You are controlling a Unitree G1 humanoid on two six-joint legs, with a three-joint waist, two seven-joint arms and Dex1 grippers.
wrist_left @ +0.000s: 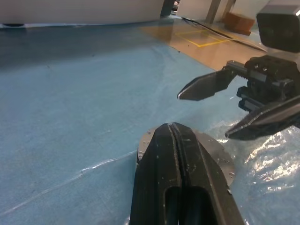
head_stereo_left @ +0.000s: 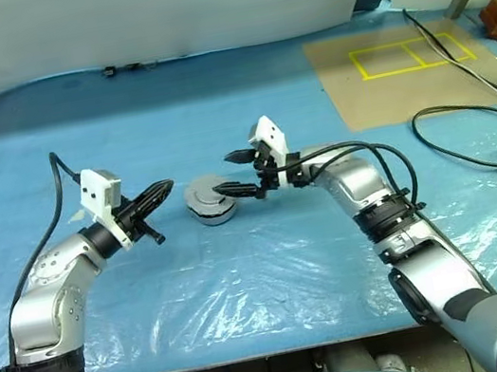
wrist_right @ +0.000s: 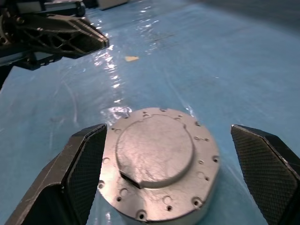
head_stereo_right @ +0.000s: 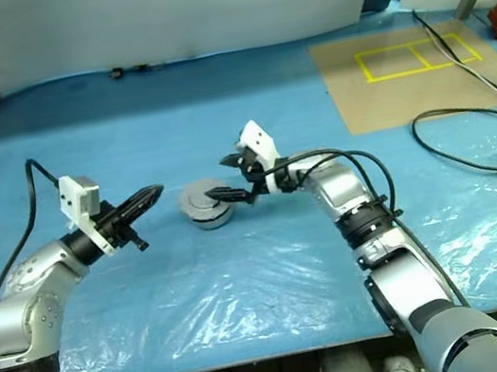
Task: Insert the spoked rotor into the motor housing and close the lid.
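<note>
Closest to the right wrist camera: flat silver-grey round lid (wrist_right: 158,166) with a raised centre disc and small screw holes round the rim, sitting on the short round grey metal motor housing (head_stereo_left: 212,213), which stands on the blue plastic-covered table (head_stereo_left: 246,283). Looks seated flat and flush, so I read the rotor as already inside and the lid as on; can't see inside to confirm.

My right gripper (head_stereo_left: 237,174) is spread wide, black fingers (wrist_right: 77,164) either side of the lid, not touching it, holding nothing. My left gripper (head_stereo_left: 158,194) is pinched fully closed and empty, just beside the housing on the other side.

Step in hand: grasp the housing with the right gripper. Next: close the right gripper on the housing, and check the lid is flush all round.
</note>
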